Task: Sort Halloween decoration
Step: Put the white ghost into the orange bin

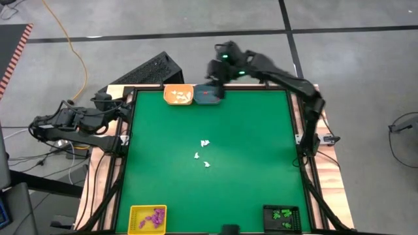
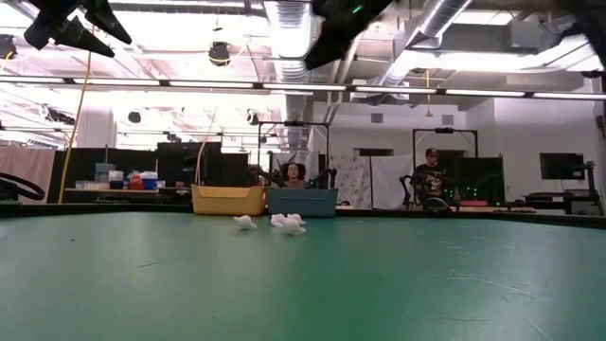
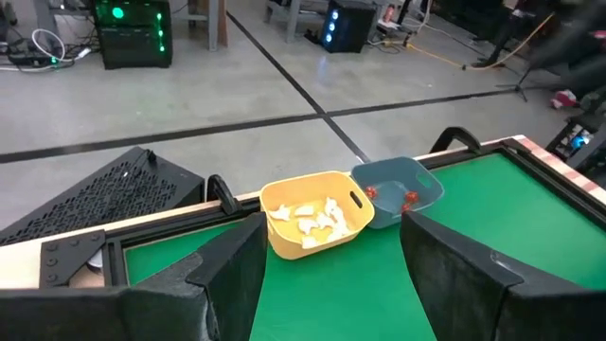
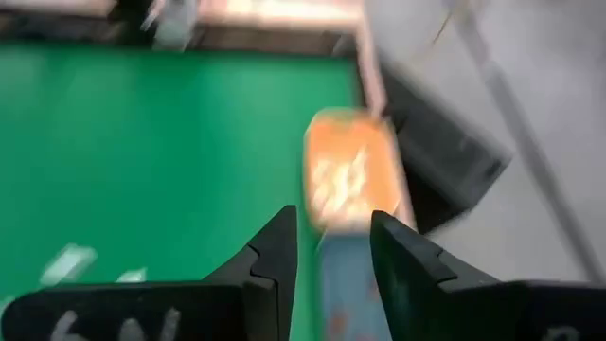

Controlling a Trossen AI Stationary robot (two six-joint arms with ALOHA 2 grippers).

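High view: the right gripper (image 1: 210,88) hangs above the blue tray (image 1: 208,95) at the far edge of the table (image 1: 248,170), next to the orange tray (image 1: 178,95). That position suits a drop of a red piece into blue, in my judgement. Four white trinkets (image 1: 204,153) lie loose near the table's middle, the far two touching, in a rough line running toward the near edge; each is too small to read a long axis or heading. Purple pieces (image 1: 153,219) sit in the yellow tray (image 1: 147,218), green pieces (image 1: 282,214) in the black tray (image 1: 284,218), both at the near corners. So each colour has its own bin. The left gripper (image 1: 44,124) waits off the table's left side.

Low view: the white trinkets (image 2: 275,223) rest flat on the table, in front of the two far trays.

Left wrist view: the left fingers (image 3: 454,275) stand well apart, empty. White pieces (image 3: 312,220) fill the orange tray; red pieces (image 3: 390,196) lie in the blue one.

Right wrist view: the right fingers (image 4: 275,260) are parted with nothing between them, over the orange and blue trays.
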